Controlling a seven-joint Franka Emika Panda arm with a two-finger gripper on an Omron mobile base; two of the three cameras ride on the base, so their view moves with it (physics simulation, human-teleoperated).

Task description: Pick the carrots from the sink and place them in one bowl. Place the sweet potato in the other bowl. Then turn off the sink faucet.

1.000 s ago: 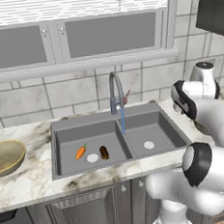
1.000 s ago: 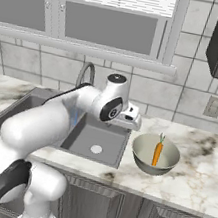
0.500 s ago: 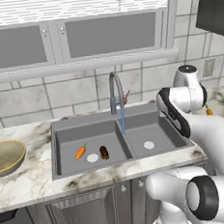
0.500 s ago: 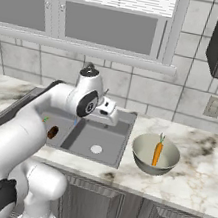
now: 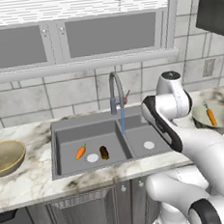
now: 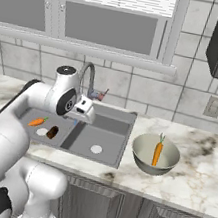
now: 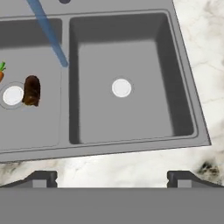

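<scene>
1. Left base view: I see one carrot (image 5: 80,152) in the sink's (image 5: 62,133) left basin, lying on a diagonal with its green top up-right; the dark oblong sweet potato (image 5: 104,152) lies near it, past the drain.
2. Right base view: a second carrot (image 6: 157,152) stands near-upright, tip down, in the grey metallic bowl (image 6: 142,158).
3. Hand view: gripper (image 7: 112,178) fingers spread wide, holding nothing, over the marbled counter (image 7: 131,164) at the sink's front edge.

No text, label, brand, number or sign can be read on anything here.
</scene>
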